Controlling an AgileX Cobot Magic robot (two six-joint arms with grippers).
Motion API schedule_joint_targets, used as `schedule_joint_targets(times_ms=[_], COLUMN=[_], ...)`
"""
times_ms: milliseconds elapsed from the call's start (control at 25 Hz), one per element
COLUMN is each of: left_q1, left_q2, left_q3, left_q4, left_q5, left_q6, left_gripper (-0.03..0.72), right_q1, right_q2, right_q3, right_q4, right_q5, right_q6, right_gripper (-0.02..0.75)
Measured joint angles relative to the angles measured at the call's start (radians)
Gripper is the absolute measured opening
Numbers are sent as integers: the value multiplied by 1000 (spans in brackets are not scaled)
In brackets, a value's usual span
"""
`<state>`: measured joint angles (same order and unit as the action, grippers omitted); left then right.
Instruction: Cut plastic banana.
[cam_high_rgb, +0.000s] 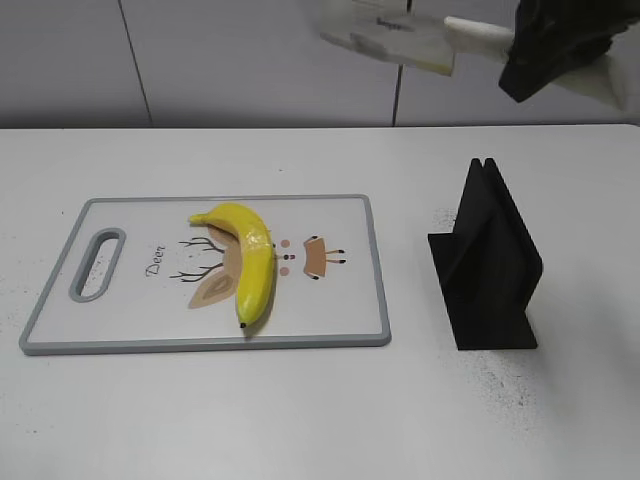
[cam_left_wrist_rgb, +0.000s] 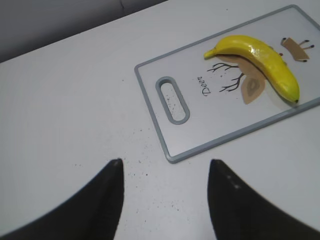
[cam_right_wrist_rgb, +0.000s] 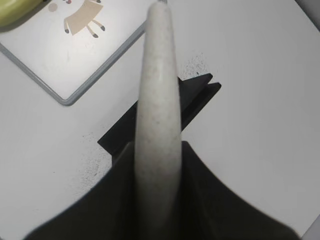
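Right end effector (cam_high_rgb: 540, 50) holds knife (cam_high_rgb: 400, 35) aloft — banana (cam_high_rgb: 245, 260) far below-left.

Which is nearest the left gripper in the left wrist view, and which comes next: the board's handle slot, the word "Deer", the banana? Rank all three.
From the left gripper:
1. Handle slot, at the cutting board's near end.
2. "Deer" lettering, just past the slot.
3. Banana, toward the board's far right end.
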<state>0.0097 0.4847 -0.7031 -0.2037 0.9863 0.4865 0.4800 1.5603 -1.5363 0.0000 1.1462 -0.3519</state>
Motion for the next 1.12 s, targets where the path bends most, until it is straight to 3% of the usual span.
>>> schedule_joint_targets(times_ms=[280, 480, 760, 1120], left_q1=[-41, -166, -326, -341], left_q2=[327, 557, 851, 1105], left_q3=[-157, -325, -536, -690], left_q4=[-91, -82, 49, -68], left_q5=[-31, 12, 52, 59], left_q6=[246, 334, 422, 701], left_gripper=[514, 514, 513, 513], right_q1=[0, 0, 0, 0], right_q2=[145, 252, 349, 415], right_q3=[-96, -179, -230, -241], right_q4=[28, 93, 128, 271], right_q5=[-11, -8, 27, 24], right_q6=[-222, -307, -596, -882], right_gripper=[160, 160, 160, 160])
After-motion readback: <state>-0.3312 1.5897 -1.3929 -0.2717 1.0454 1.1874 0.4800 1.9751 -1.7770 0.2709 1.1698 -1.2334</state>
